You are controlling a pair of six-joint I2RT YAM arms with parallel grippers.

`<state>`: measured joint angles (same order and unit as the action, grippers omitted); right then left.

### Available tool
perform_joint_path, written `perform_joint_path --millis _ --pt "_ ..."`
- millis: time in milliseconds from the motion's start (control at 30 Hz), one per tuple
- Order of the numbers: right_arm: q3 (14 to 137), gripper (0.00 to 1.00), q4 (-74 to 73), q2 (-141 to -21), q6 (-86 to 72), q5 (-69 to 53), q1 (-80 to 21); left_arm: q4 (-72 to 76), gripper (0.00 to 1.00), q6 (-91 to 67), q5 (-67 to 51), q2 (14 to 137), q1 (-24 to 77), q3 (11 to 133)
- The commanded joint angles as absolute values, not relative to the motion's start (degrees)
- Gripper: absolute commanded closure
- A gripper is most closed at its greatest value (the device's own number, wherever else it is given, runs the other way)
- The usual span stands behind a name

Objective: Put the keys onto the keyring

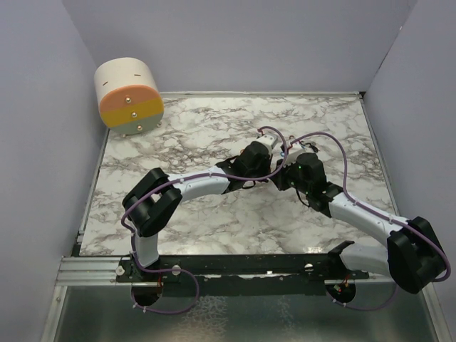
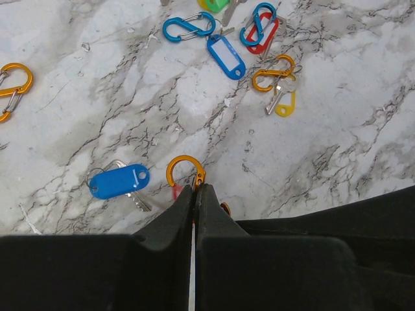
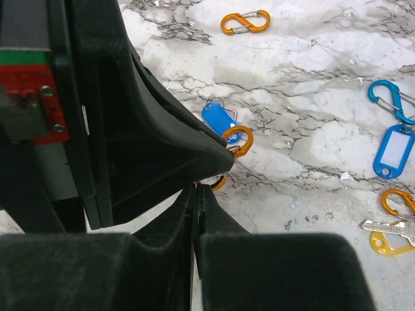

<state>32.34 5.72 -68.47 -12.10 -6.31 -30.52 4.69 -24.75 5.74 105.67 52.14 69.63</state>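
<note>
Pinching fully together, your left gripper [image 2: 195, 188] is holding the orange clip [image 2: 185, 170] by its middle. One loop is sticking out past the fingertips and the other is peeking out beside them. Your right gripper [image 3: 196, 189] is sitting with its fingers pressed together too, the tips close against the left fingers, just beside the clip's lower loop. You cannot tell from these views whether anything is caught between them. A sliver of red [image 2: 176, 191] is showing right beside the orange clip, too hidden to name.

Near the orange clip, toward the left side of the left wrist view, a blue tag [image 2: 120, 180] is lying flat on the marble table [image 2: 363, 149], with a silver key [image 2: 138, 203] poking out from under it.

Well beyond the orange clip, the other keys are lying loose in a cluster:
- A yellow-headed key [image 2: 283, 103] is touching a second orange clip [image 2: 272, 71].
- A red tag [image 2: 267, 39] is lying under a blue clip [image 2: 259, 23].
- A second blue tag [image 2: 227, 56] is lying just beside a second blue clip [image 2: 188, 27].
- A green piece [image 2: 217, 4] is being cut off by the frame edge.

A third orange clip [image 2: 13, 87] is lying alone, well apart from the held one.

Farthest from the orange clip, at the table's back corner, a round cream box [image 1: 130, 96] is resting on its side, its banded orange and yellow face turned toward you.
</note>
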Motion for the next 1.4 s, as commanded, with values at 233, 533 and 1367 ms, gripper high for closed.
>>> perform_joint_path --millis 233,533,1367 --pt "31.53 0.99 7.92 -66.97 -11.38 -7.16 -31.03 5.44 1.00 -24.82 7.39 105.21 51.11 70.24" --pt "31.07 0.99 7.97 -65.83 -12.25 -4.51 -31.03 5.48 1.00 -24.96 7.38 104.80 50.72 69.73" --pt "25.78 0.56 6.78 -49.56 -19.57 14.36 -31.03 6.09 1.00 -26.30 6.48 107.22 49.95 73.75"
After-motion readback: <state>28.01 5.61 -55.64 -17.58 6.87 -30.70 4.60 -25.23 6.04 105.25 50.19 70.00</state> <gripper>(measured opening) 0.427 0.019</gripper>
